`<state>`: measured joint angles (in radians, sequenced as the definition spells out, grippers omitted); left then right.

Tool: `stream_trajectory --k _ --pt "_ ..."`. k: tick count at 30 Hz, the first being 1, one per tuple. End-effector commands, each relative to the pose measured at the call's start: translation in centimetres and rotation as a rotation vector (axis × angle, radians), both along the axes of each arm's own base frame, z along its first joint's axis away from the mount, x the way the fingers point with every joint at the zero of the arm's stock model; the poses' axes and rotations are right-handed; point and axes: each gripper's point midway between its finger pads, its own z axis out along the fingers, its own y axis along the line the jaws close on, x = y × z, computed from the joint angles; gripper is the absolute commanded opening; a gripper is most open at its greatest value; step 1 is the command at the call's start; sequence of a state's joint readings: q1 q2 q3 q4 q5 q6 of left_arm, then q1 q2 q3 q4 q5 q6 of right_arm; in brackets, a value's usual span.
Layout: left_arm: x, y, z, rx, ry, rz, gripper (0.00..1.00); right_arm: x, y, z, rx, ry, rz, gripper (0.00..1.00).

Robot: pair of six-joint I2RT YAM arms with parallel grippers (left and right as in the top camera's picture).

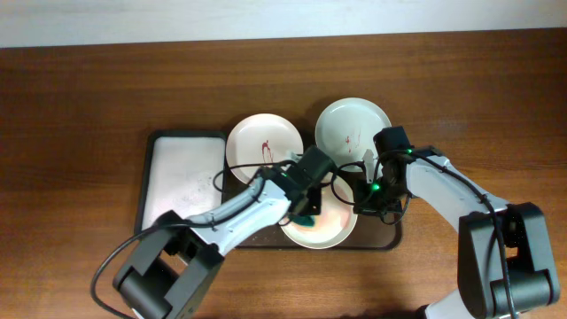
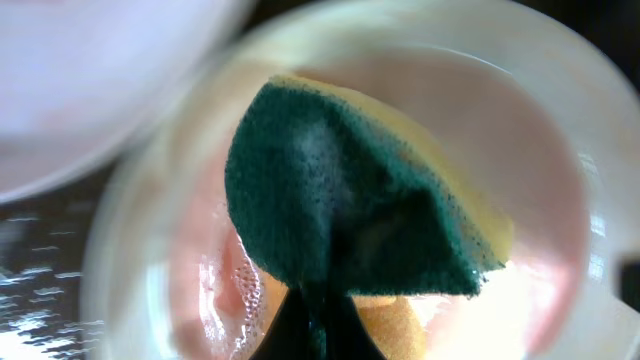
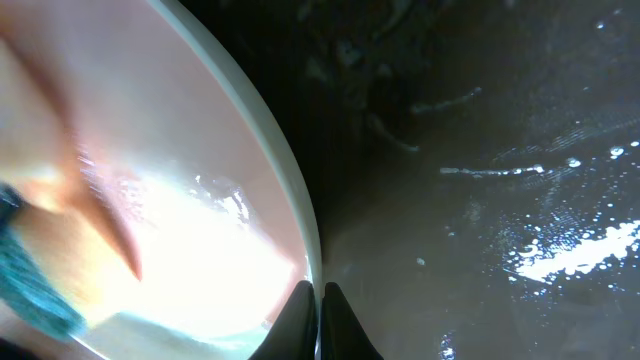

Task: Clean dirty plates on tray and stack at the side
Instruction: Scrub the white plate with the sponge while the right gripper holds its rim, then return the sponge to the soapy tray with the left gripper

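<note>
Down at the near edge of the dark brown tray (image 1: 383,237), the near plate (image 1: 337,232) sits close to the low rim, little room to slide there; bare wooden table (image 1: 80,97) lies open on every side but the left. Right gripper (image 3: 315,308): fingers pressed together on that plate's rim, glistening dark tray surface just beside; left gripper (image 2: 312,325) pinches a green-and-yellow sponge (image 2: 340,190) down on the plate's wet, pinkish middle. From overhead the left arm covers much of this plate; both wrist views blur toward their edges. Behind, the red-smeared plate (image 1: 264,142) and the greenish plate (image 1: 353,124) lie side by side; the tray's far edge shows between them. A black-rimmed white-bottomed tray (image 1: 182,173) lies at the left; black cables (image 1: 341,184) loop between the arms.
</note>
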<state>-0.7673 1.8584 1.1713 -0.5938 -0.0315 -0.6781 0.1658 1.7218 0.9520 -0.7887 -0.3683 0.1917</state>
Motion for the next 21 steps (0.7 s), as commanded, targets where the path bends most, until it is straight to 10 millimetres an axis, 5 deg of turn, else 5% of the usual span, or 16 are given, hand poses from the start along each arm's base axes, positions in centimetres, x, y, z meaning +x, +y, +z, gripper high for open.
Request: stream_trajectory --k 1,7,8,9,13,21 --pt "2.8 4.3 2.1 0.086 -0.107 0.048 0.0 0.0 -0.1 0.0 -0.013 0.002 0.001 0.04" --pt "2.8 3.5 9.5 -0.07 -0.228 0.0 0.0 0.0 -0.1 0.0 -0.014 0.001 0.002 0.04" --pt "3.0 4.9 11.0 -0.068 -0.252 0.026 0.0 0.0 -0.1 0.0 -0.013 0.002 0.001 0.2" --pt "3.2 7.3 11.2 -0.042 -0.234 0.078 0.0 0.0 -0.1 0.0 -0.013 0.001 0.001 0.27" --pt "3.8 13.2 10.1 0.028 -0.149 0.222 0.0 -0.2 -0.1 -0.2 -0.014 0.005 0.001 0.24" --pt "5.3 21.0 9.3 0.09 -0.122 0.342 0.0 -1.0 1.3 -0.5 -0.012 0.009 0.054 0.08"
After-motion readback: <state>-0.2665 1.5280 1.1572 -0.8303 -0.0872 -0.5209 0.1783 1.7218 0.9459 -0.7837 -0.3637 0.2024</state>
